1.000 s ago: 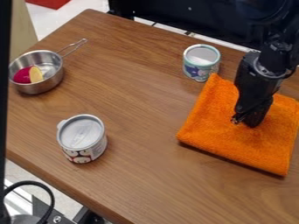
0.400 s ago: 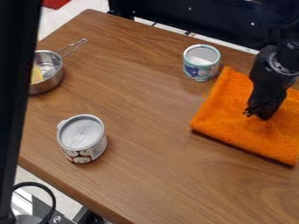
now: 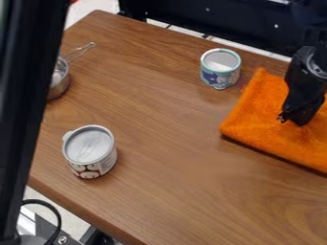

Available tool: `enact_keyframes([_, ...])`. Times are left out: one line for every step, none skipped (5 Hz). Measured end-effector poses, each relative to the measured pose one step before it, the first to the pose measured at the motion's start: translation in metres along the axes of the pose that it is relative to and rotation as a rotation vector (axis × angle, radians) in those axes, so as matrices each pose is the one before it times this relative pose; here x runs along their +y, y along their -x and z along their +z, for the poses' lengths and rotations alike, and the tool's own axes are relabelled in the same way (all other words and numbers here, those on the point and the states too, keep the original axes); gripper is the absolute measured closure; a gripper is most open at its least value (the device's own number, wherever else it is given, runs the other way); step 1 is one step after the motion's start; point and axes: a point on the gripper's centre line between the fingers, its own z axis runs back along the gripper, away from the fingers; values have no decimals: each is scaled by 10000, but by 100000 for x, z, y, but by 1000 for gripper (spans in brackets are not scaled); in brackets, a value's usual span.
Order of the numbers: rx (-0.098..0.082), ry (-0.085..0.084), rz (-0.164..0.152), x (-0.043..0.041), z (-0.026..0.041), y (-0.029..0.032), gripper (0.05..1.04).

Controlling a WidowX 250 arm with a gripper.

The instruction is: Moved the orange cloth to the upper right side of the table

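Note:
The black gripper (image 3: 292,119) is at the right side of the view, its tip down on the orange cloth (image 3: 263,131). Folded into a thick flat square, the cloth lies on the wooden table (image 3: 166,167) at its right side, cut off by the view's right edge. Whether the cloth is pinched cannot be seen; the tip meets its upper surface, and the arm covers part of its far side.
A teal-patterned open can (image 3: 220,69) stands just left of the cloth's far corner. Nearer the front left is a grey-lidded can (image 3: 90,151). A metal pan (image 3: 59,79) sits at the far left, partly behind a black upright bar (image 3: 28,105).
The cloth and the gripper have moved together to the right and slightly up the view. At the left, the black bar has shifted right and covers more of the pan. Both cans stayed put.

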Motion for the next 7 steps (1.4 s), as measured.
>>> enact_keyframes([250,-118,167,-595,-199,-654,1031])
enact_keyframes([365,-107,-91,-68,84,-832,1031])
enact_keyframes([254,24,14,-2,-67,-316,1018])
enact_keyframes([403,-351,520,323,336,-539,888])
enact_keyframes([-3,-4,198,-236,367,-451,662])
enact_keyframes([-179,-154,192,-62,480,-487,358])
enact_keyframes([-243,-145,-25,3,313,-217,112])
